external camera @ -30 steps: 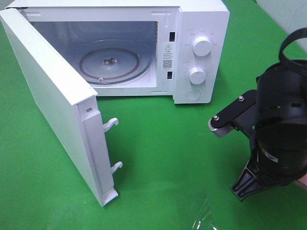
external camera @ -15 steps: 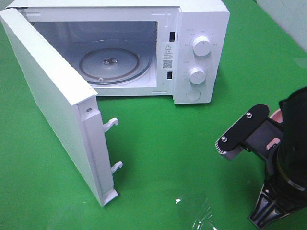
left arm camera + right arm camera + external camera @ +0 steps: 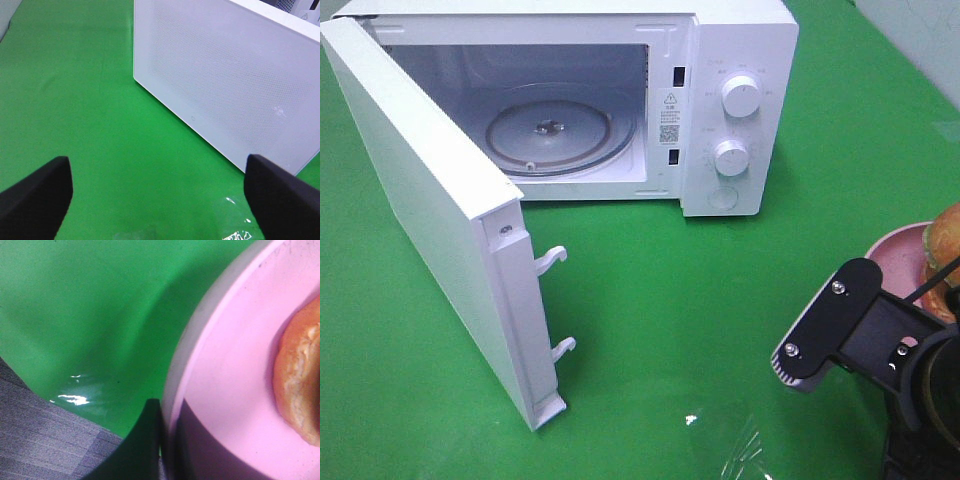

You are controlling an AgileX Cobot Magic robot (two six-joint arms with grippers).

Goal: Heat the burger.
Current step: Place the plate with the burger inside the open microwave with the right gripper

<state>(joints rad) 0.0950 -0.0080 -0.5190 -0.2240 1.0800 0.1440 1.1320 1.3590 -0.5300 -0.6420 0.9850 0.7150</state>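
Left fingers (image 3: pixel 35 195) hang spread and empty beside the microwave door (image 3: pixel 225 75), while the right fingers (image 3: pixel 145 440), the nearer pair, seem pinched shut on the rim of the pink plate (image 3: pixel 225 355) carrying the glossy golden-brown burger (image 3: pixel 945 240) at the worktop's (image 3: pixel 650 330) right edge.

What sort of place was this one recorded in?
Probably a staged robot test bench, not a kitchen: a white microwave open on a green tabletop, a burger on a pink plate.
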